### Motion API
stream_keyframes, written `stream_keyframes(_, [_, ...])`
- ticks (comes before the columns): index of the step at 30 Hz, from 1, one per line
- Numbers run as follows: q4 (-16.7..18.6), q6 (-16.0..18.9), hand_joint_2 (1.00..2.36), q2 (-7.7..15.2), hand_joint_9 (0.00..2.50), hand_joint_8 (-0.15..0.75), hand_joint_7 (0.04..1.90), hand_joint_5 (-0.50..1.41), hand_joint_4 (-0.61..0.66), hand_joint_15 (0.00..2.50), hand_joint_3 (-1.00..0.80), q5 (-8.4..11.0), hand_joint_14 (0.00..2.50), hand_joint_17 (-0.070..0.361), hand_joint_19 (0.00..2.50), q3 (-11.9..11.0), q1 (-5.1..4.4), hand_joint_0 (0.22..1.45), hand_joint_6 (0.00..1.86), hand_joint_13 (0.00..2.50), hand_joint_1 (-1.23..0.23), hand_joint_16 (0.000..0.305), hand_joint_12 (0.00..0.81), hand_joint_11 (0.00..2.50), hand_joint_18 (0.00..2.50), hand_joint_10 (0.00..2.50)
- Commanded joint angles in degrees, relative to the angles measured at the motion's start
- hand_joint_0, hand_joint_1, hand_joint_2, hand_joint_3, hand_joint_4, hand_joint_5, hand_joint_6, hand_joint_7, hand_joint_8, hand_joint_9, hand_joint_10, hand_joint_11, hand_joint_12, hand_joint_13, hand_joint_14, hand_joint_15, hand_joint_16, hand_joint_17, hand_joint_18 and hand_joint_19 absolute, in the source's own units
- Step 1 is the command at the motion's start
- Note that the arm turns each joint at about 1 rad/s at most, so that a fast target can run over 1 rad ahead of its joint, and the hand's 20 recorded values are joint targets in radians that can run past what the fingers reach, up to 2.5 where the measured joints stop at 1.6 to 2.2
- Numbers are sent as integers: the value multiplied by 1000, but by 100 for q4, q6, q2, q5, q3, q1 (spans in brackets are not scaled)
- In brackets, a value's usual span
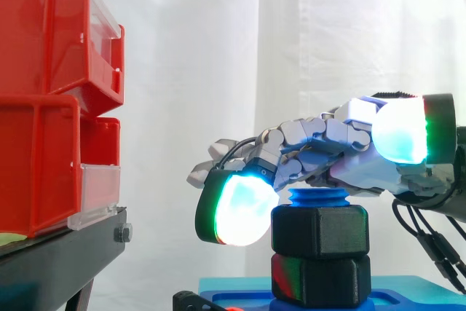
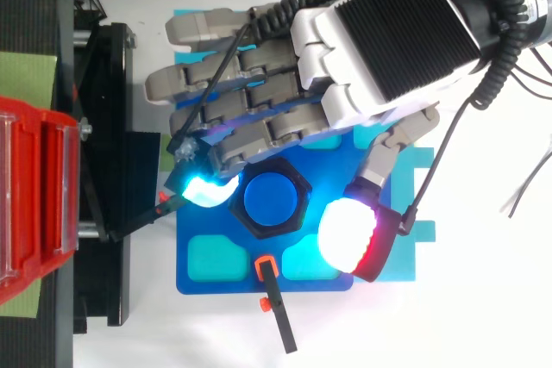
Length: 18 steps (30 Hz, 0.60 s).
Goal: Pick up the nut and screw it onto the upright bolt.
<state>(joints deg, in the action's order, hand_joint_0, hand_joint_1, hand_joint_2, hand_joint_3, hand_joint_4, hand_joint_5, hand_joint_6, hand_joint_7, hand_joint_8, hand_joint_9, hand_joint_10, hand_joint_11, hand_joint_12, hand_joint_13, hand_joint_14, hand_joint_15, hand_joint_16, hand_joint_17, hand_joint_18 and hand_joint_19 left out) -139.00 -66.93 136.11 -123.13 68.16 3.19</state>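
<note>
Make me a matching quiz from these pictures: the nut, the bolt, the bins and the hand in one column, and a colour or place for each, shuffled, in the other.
1. nut
2. bolt
3. bins
4. hand

A. red, stacked
B. blue, upright
C. reaching over the bolt
D. black, on the bolt

Pairs: 1-D, 2-B, 3-A, 4-C

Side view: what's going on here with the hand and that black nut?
The robot's hand hangs over the upright blue bolt, which already carries the black nut just below its tip. One glowing finger pad is at the nut's side, close or touching; the thumb pad is raised clear, so nothing is gripped. Another black hex piece sits beneath, on the blue base.
</note>
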Motion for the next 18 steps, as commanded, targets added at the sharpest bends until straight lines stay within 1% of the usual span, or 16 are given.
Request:
stream_keyframes(1, [39, -4, 1000, 12, 405, 263, 832, -143, 259, 0, -500, 8, 0, 116, 0, 31, 6, 421, 503, 117, 16, 52, 366, 0, 0, 0])
stream_keyframes(7, [48, -13, 1000, 12, 401, 263, 816, -146, 255, 0, -500, -1, 0, 117, 0, 31, 15, 417, 503, 119, -20, 52, 367, 0, 0, 0])
stream_keyframes(18, [31, -40, 1000, 12, 395, 262, 781, -151, 249, 0, -500, 17, 0, 117, 0, 40, 6, 416, 502, 117, -18, 52, 368, 0, 0, 0])
